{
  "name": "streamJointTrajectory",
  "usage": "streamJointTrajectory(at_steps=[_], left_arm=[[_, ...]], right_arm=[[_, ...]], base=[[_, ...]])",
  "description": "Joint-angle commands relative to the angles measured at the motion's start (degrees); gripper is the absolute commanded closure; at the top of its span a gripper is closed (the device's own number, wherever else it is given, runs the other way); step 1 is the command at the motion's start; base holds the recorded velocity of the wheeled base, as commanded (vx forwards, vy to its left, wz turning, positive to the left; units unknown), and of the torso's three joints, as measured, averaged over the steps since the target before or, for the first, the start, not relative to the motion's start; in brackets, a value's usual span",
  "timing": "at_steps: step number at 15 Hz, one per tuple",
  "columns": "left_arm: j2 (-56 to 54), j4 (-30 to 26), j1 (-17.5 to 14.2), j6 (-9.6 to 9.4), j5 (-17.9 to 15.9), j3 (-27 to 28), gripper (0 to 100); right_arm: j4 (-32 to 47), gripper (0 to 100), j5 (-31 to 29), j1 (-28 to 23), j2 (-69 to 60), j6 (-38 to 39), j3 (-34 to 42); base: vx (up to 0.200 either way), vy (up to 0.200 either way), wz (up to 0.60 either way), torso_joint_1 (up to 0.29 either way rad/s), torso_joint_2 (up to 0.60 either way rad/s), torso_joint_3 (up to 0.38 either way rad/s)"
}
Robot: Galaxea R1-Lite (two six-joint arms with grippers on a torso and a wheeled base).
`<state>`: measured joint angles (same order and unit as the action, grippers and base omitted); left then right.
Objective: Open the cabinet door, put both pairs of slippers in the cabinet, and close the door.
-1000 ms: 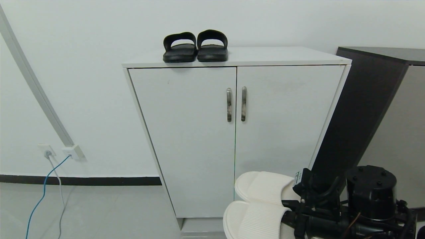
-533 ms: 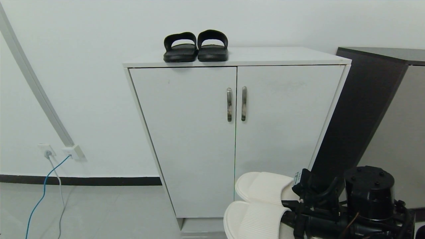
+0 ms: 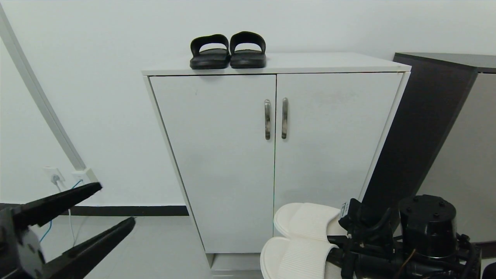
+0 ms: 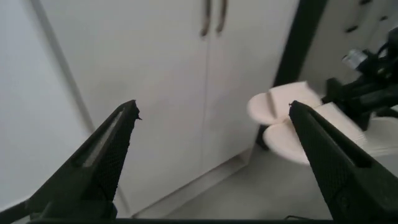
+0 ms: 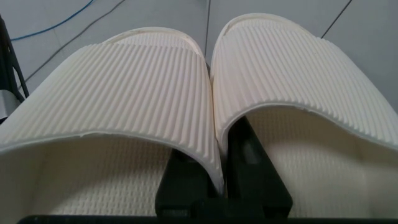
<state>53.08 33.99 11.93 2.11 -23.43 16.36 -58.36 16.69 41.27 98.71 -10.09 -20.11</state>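
White laminate covers the cabinet (image 3: 224, 174), which stands against a pale wall with both doors shut; the left door handle (image 3: 267, 119) and the right door handle (image 3: 284, 118) hang upright just beside each other at the seam between the doors. The black slippers (image 3: 228, 52) sit side by side and touching on the cabinet top, right at its front edge, above the left door and nearer the left front corner than the right one. The cream slippers (image 3: 306, 240) are off the cabinet, held low in front of the bottom of the right door, near the cabinet's lower right corner. The two lie side by side with their ribbed straps up. The right gripper (image 5: 224, 177) is clenched on them: in the right wrist view its dark fingers sit under the straps where the two slippers meet, pinching their adjoining sides together. The left gripper (image 3: 117, 202) hangs low and well off to the left of the cabinet, in front of the wall's black skirting, touching nothing. Its jaws are spread wide and grasp nothing; the left wrist view looks between them toward the left door. A dark cabinet (image 3: 426, 128) stands against the white one's right side. On the wall to the left are a wall socket (image 3: 54, 174) with a blue cable (image 3: 46, 230) and a slanting grey conduit (image 3: 38, 93).
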Motion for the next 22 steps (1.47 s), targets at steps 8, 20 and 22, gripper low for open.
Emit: streamJointTrajectory(at_steps=[8,20,22], left_arm=[[26.73,9.43,13.99,6.59,1.37,15.90,0],[51.86,9.08,25.07,14.50,2.16,49.65,0],[56.79,9.08,24.89,18.11,1.63,55.89,0]], right_arm=[[0.00,100,0.01,0.04,-0.18,0.07,0.08],[-0.09,100,0.10,0.22,-0.09,0.07,0.51],[-0.09,100,0.10,0.13,-0.01,0.07,0.69]], base=[[0.000,0.000,0.00,0.000,0.00,0.000],[0.000,0.000,0.00,0.000,0.00,0.000],[0.000,0.000,0.00,0.000,0.00,0.000]])
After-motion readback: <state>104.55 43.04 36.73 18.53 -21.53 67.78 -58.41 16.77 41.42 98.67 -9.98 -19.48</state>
